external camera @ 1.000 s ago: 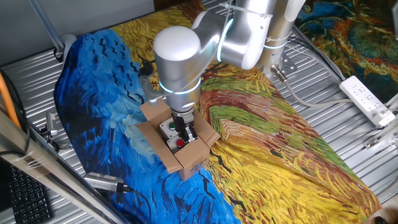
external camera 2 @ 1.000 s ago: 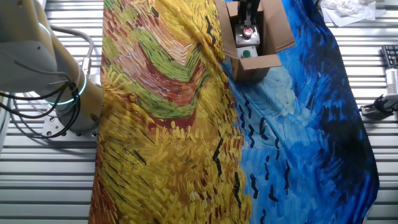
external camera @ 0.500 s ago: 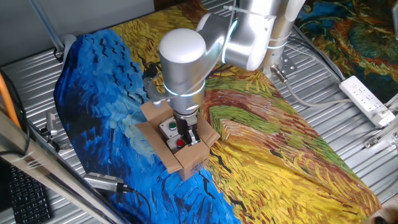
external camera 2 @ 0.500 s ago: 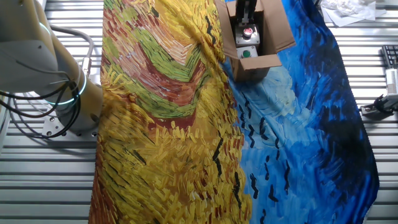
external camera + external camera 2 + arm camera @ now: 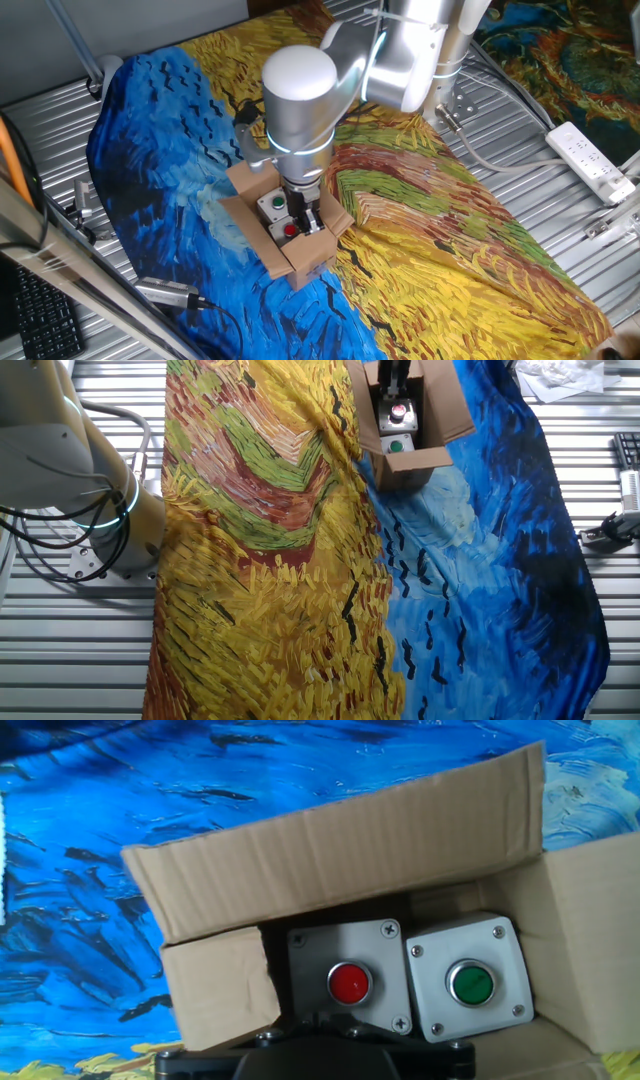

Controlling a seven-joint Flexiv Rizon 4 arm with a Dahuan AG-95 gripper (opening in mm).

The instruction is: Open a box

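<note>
In one fixed view, the box (image 5: 288, 225) is sitting on the painted cloth (image 5: 450, 250), near the middle of the table, where the blue part is meeting the yellow part. The gripper (image 5: 303, 212) is reaching down into its open top. Its jaws are looking close together with nothing between them, but I cannot tell for sure. One white power strip (image 5: 592, 160) is lying far off to the right.

In the other fixed view, the box (image 5: 410, 415) is sitting at the far edge, with flaps folded out. One red button (image 5: 398, 412) and one green button (image 5: 395, 445) are showing inside.

In the hand view, one box (image 5: 340, 870) is filling the picture. One long flap is leaning up on the far side, and one short flap is standing at the left. Inside are two grey units (image 5: 405, 975), one with a red button (image 5: 350, 983), one with a green button (image 5: 470, 983).

I think the opening is done. The next move calls for lifting the arm away
</note>
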